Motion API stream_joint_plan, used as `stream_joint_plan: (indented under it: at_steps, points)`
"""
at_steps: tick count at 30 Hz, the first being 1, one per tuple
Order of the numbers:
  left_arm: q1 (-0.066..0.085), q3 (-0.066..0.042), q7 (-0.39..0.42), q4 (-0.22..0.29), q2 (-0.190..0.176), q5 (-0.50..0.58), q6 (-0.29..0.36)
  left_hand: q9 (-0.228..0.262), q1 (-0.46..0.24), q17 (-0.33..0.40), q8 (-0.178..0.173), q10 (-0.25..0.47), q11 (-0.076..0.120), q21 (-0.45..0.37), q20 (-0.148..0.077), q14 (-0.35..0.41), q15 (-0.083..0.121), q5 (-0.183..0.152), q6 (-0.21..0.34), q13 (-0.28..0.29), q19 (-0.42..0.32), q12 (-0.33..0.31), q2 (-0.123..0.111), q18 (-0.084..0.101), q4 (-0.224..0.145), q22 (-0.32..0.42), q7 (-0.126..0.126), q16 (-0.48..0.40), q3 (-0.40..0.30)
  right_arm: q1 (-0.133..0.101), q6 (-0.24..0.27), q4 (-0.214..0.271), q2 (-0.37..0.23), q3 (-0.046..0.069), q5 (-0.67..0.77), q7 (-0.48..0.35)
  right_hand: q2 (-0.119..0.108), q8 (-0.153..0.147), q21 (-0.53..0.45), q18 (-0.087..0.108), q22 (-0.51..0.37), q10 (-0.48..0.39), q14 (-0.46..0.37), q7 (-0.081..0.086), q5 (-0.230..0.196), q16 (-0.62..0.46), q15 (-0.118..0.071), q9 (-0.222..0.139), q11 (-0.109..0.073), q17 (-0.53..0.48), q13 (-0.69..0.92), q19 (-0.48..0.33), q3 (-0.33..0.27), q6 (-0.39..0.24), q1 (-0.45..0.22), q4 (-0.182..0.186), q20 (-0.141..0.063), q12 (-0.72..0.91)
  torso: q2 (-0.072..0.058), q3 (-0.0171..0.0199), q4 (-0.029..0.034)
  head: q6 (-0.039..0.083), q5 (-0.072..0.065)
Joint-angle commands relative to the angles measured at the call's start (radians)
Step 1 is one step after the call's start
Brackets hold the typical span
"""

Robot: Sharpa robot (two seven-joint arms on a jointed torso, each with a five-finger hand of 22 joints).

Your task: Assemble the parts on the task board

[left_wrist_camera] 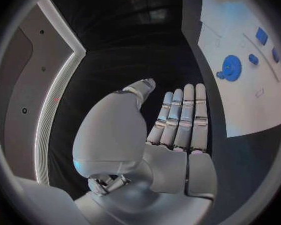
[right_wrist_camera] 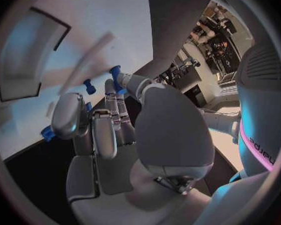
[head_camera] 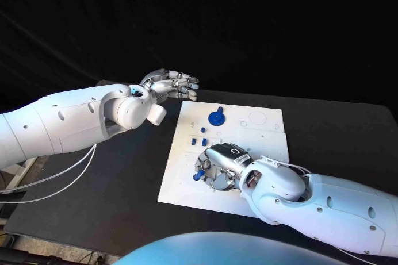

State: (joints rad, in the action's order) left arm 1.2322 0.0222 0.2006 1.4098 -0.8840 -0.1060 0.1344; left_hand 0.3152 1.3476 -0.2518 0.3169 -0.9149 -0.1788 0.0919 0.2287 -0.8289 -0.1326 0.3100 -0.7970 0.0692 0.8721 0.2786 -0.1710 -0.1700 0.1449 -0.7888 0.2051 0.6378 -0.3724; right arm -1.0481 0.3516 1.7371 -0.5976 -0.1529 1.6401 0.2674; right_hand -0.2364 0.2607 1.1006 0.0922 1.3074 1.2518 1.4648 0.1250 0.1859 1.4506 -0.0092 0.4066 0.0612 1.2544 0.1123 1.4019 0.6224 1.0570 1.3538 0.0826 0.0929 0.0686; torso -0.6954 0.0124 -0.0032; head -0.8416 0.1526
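Black desk (head_camera: 116,179): your right hand (head_camera: 217,166) is pinching a small, light, rigid blue plastic peg (head_camera: 199,175) over the white board (head_camera: 257,133); grip its shaft. Left hand (head_camera: 170,84) is idling, loosely curled, empty.

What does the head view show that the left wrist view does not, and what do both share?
Head view alone: the right hand low over the near part of the task board, with a small blue part at its fingers, and a group of small blue parts in the board's middle. Left wrist view alone: the left hand's fingers lying straight and side by side, holding nothing. Both: the white task board and the round blue disc part on it.
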Motion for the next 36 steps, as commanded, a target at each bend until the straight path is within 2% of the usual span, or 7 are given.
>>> stream_joint_plan:
  at_steps: [1,11,19,25,29,34,36]
  points:
    - [0.001,-0.001,0.003,0.002,0.001,-0.002,-0.017,0.001,-0.007,-0.001,0.002,0.007,0.001,-0.005,0.004,0.003,0.000,0.003,0.005,0.001,0.004,0.003,-0.001,-0.004,0.001,0.001,0.008,-0.004,0.005,0.001,-0.031,-0.002,0.005,-0.001,0.005,0.003,-0.001,-0.004,-0.003,0.004,0.060,-0.006,0.043,0.005,0.001,0.002,0.000,-0.004,0.009,-0.001,0.001,0.001,0.000,-0.016,-0.020,-0.002,-0.002,-0.004,0.000,-0.0003,-0.0007,-0.001,0.001]
    - [0.001,0.000,0.001,0.002,0.002,-0.002,-0.018,0.002,-0.009,-0.001,0.002,0.010,0.000,-0.006,0.004,0.004,-0.001,0.001,0.006,0.001,0.003,0.004,-0.001,-0.003,0.003,0.003,0.008,-0.005,0.009,0.001,-0.056,-0.015,0.016,-0.001,-0.005,0.001,-0.022,-0.024,-0.011,0.005,0.060,-0.024,0.042,0.017,0.008,0.001,0.008,-0.007,0.018,-0.004,0.001,-0.002,-0.004,-0.057,-0.051,-0.003,0.005,-0.002,0.001,-0.0008,-0.0004,-0.002,0.000]
    - [0.001,0.000,-0.001,0.002,0.001,-0.002,-0.019,0.002,-0.012,-0.003,0.004,0.013,0.000,-0.009,0.005,0.006,-0.002,-0.011,0.007,0.001,0.004,0.007,0.000,-0.003,0.007,0.007,0.009,-0.005,0.015,0.001,-0.043,-0.022,0.018,-0.001,-0.002,0.003,-0.043,-0.048,-0.017,0.007,0.059,-0.030,0.040,0.019,0.008,0.000,0.010,-0.016,0.019,-0.008,0.005,-0.004,-0.022,-0.104,-0.078,0.000,0.008,0.001,0.001,-0.0003,-0.0004,0.001,-0.005]
    - [0.001,0.000,-0.003,0.002,0.001,-0.004,-0.016,0.002,-0.008,-0.003,0.003,0.015,-0.001,-0.011,0.005,0.008,-0.002,-0.006,0.011,0.001,0.003,0.009,0.001,-0.003,0.006,0.009,0.009,-0.006,0.016,0.001,0.002,-0.012,0.011,-0.002,0.002,0.003,-0.048,-0.067,-0.019,0.007,0.060,-0.042,0.040,0.022,0.016,0.001,0.008,-0.027,0.017,-0.008,0.008,-0.004,-0.035,-0.148,-0.085,-0.005,0.008,0.004,0.001,0.0007,-0.0009,0.004,-0.007]
    - [0.001,0.000,-0.004,0.002,0.000,-0.004,-0.016,0.002,-0.009,-0.003,0.003,0.016,-0.001,-0.012,0.006,0.010,-0.003,-0.007,0.012,0.001,0.002,0.010,0.000,-0.003,0.007,0.011,0.010,-0.007,0.018,0.001,0.031,-0.003,0.003,-0.002,0.002,0.002,-0.046,-0.097,-0.021,0.007,0.061,-0.052,0.041,0.015,0.019,0.002,0.006,-0.046,0.014,-0.004,0.016,-0.002,-0.068,-0.218,-0.089,-0.011,0.006,0.010,0.001,0.0013,-0.0015,0.006,-0.008]
    - [0.001,0.000,-0.004,0.001,0.000,-0.005,-0.018,0.002,-0.009,-0.004,0.003,0.017,-0.002,-0.013,0.006,0.011,-0.003,-0.009,0.012,0.001,0.001,0.011,0.000,-0.003,0.008,0.011,0.010,-0.007,0.020,-0.001,0.093,0.021,-0.019,-0.001,-0.005,-0.010,-0.040,-0.095,-0.014,0.006,0.065,-0.042,0.041,0.018,0.026,0.004,0.004,-0.048,0.011,-0.001,0.021,0.001,-0.075,-0.220,-0.086,-0.011,0.005,0.019,0.001,0.0008,-0.0010,0.010,-0.012]
    - [0.001,0.000,-0.004,0.000,0.000,-0.005,-0.018,0.002,-0.009,-0.004,0.003,0.017,-0.002,-0.013,0.006,0.011,-0.003,-0.009,0.012,0.001,0.001,0.011,0.000,-0.003,0.008,0.011,0.010,-0.007,0.020,-0.003,0.150,0.033,-0.035,0.000,-0.023,-0.026,-0.035,-0.080,-0.011,0.005,0.067,-0.021,0.043,0.023,0.043,0.006,0.000,-0.045,0.008,0.003,0.031,0.004,-0.077,-0.199,-0.079,-0.011,0.002,0.035,0.002,0.0008,-0.0015,0.012,-0.017]
